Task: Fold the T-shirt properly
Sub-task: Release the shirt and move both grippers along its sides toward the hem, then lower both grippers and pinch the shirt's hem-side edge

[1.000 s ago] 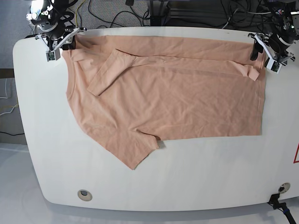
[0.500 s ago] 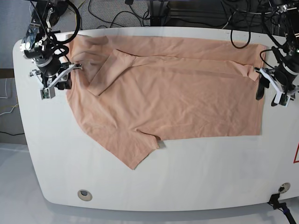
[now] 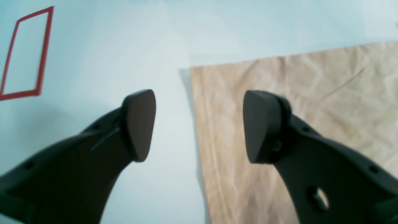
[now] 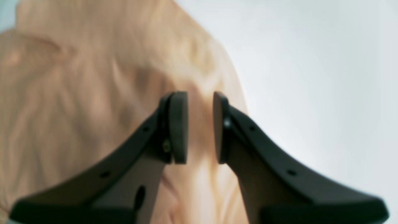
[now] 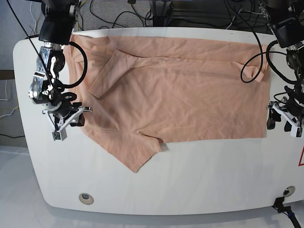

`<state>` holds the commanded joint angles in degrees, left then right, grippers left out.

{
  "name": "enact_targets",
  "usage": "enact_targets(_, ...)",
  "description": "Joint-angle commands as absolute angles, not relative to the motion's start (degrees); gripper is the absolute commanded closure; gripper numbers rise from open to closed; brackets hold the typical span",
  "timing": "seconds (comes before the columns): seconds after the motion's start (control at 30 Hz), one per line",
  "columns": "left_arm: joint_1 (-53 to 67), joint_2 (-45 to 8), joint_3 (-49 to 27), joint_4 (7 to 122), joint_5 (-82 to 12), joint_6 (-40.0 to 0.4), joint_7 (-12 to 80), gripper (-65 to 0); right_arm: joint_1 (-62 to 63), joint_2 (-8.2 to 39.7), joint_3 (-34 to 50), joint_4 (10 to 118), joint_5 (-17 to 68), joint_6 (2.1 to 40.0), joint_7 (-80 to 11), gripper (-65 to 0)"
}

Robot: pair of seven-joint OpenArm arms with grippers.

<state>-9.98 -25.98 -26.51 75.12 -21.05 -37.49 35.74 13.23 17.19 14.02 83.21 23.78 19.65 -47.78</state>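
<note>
Nearest the camera, a short sleeve of the T-shirt [image 5: 137, 154] points toward 6 o'clock on the white desk [image 5: 199, 180]. At 3 o'clock the left claw [image 5: 279, 121] spreads wide, straddling the hem edge, holding nothing. At 9 o'clock the right claw [image 5: 66, 124] hovers over the cloth edge, jaws narrowly parted, nothing pinched. Farther back, the other sleeve lies folded over the chest.

One T-shirt [image 5: 180, 95], one table [image 5: 190, 180], two tools: left [image 5: 280, 122], right [image 5: 69, 122]
</note>
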Motion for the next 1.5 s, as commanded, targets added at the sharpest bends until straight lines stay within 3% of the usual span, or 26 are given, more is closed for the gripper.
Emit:
enact_targets(0.37, -21.8, -26.2, -18.2, 54.0, -16.0, -38.4, 27.9, -41.7, 28.3, 20.5, 4.4, 57.7, 23.7, 19.6, -35.3, -14.2)
enact_targets(0.53, -24.9, -26.2, -17.4, 45.1, -16.0, -38.4, 23.5, -41.7, 32.2, 20.7, 3.8, 47.8, 23.7, 19.7, -29.6, -14.2)
enact_targets(0.7, -25.9, -26.0, -17.0, 42.6, -16.0, -38.4, 22.5, -41.7, 35.4, 20.5, 3.8, 39.6, 20.1, 24.5, -27.0, -14.3)
enact_targets(0.83, -26.1, -25.9, -17.0, 42.5, -16.0, -38.4, 22.5, -41.7, 35.2, 20.2, 3.8, 39.4, 18.2, 26.2, -27.0, -16.6)
enact_targets(0.93, -26.1, -25.9, -17.0, 42.6, -16.0, -38.4, 22.5, -41.7, 34.9, 19.7, 4.1, 39.3, 18.2, 26.2, -27.0, -28.5)
enact_targets(1.0, -26.1, -25.9, -17.0, 42.7, -16.0, -38.4, 22.5, -41.7, 33.7, 19.3, 4.1, 39.5, 18.2, 26.2, -27.0, -32.8)
enact_targets(1.23, -25.9, -25.9, -17.0, 42.8, -16.0, -38.4, 22.5, -41.6, 30.8, 17.3, 4.0, 40.0, 18.2, 27.5, -27.2, -31.8)
enact_targets(1.5, -25.9, -26.0, -17.0, 42.8, -16.0, -38.4, 22.5, -41.6, 27.3, 15.3, 3.9, 47.5, 17.9, 29.6, -31.0, -31.7)
